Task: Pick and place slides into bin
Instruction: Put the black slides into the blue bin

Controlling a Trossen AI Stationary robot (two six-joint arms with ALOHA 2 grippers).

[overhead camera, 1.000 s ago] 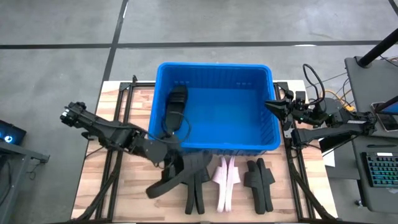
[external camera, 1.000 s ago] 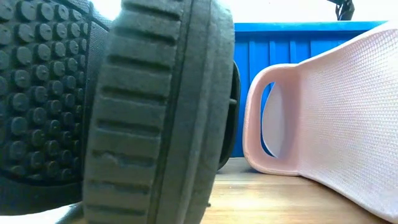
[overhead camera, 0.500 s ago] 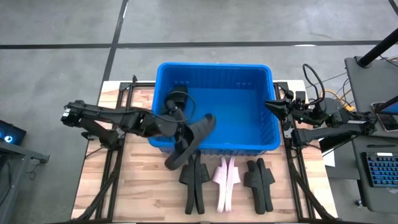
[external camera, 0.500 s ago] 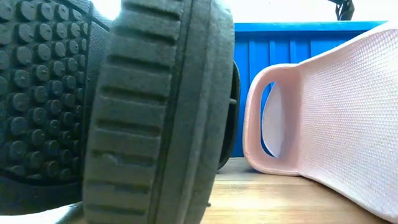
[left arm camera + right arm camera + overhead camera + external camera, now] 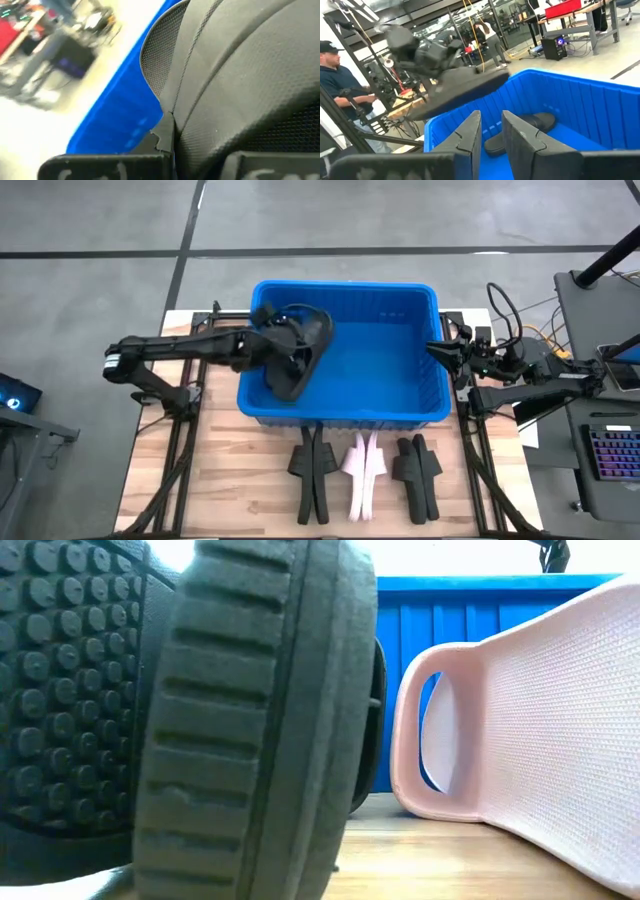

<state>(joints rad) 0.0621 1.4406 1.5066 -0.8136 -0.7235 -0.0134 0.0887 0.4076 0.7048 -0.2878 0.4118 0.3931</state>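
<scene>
The left gripper (image 5: 283, 345) is clamped on a black slide (image 5: 300, 358), which hangs from its fingers over the left part of the bin (image 5: 430, 360), above the rim. In the left wrist view the slide's strap and mesh fill the space just ahead of the fingers, with the bin's blue wall beyond. Below the held slide, another slide (image 5: 520, 131) already lies on the bin floor.

This looks like the carry-and-drop step: the slide is over the bin, so the next move calls for the fingers to part and let it fall inside, then a trip back for the rest. Nearer the table's front edge, outside the bin, wait a black pair (image 5: 312, 470), a pink pair (image 5: 362, 470) and another black pair (image 5: 417, 470).

The right gripper (image 5: 447, 352) waits at the bin's right rim, its fingers a narrow gap apart and holding nothing.
</scene>
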